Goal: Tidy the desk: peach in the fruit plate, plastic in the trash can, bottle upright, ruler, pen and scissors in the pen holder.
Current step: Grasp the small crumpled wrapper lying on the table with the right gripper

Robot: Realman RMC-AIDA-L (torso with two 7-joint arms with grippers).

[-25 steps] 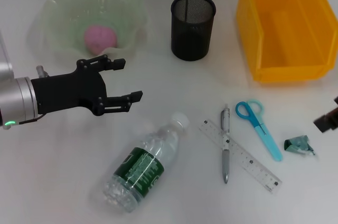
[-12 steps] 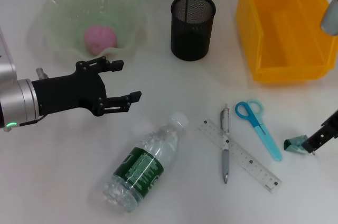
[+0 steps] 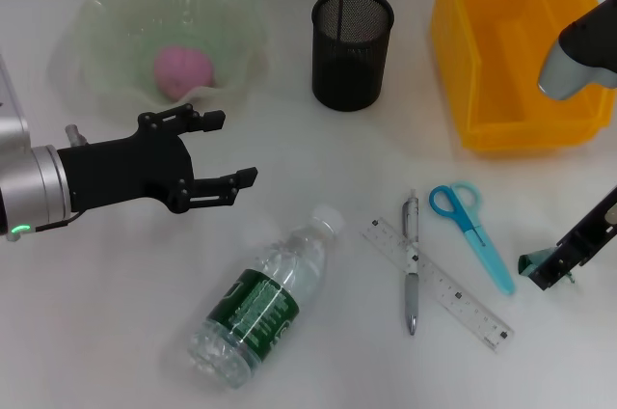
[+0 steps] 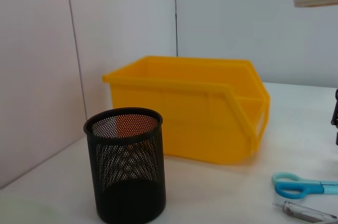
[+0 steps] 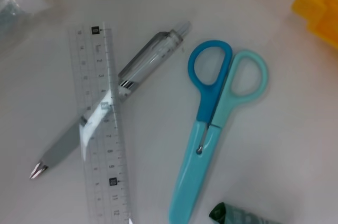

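– Fingers [image 3: 207, 118] on the left gripper [image 3: 237, 147]: spread wide, nothing in them. It hung over bare counter [image 3: 96, 332], btw the fruit plate [image 3: 101, 18] and the bottle [image 3: 265, 298].

– And the right gripper [image 3: 554, 269]?

– Down at the counter's right edge, right at the plastic [image 3: 533, 262]. Couldn't tell whether it had hold of it or how far open it was; the arm hid that.

– So which step?

– Plastic to the trash can [image 3: 525, 131], I'd say. Peach [image 3: 183, 71] already sat in the plate. Bottle lay on its side. Ruler [image 3: 439, 284], pen [image 3: 412, 264] and scissors [image 3: 472, 235] were flat on the counter, none in the pen holder [image 3: 352, 38].

– Next move?

– Prob. a firm pinch on the scrap, lift, carry back over the can's front wall, let go. Scissors lay just beside it, so the approach needed care not to nudge them.

– Materials?

– Plastic: small crumpled green wad, thin, likely springy and slippery. Can: rigid yellow bin w/ a sloped open front. Holder: black wire-mesh cylinder. Plate: pale green, translucent, wavy rim. Bottle: clear, ribbed, green label, white cap; would roll. Ruler: clear flat strip, crossed w/ the pen, lying on top of it. Scissors: blue and teal plastic handles.
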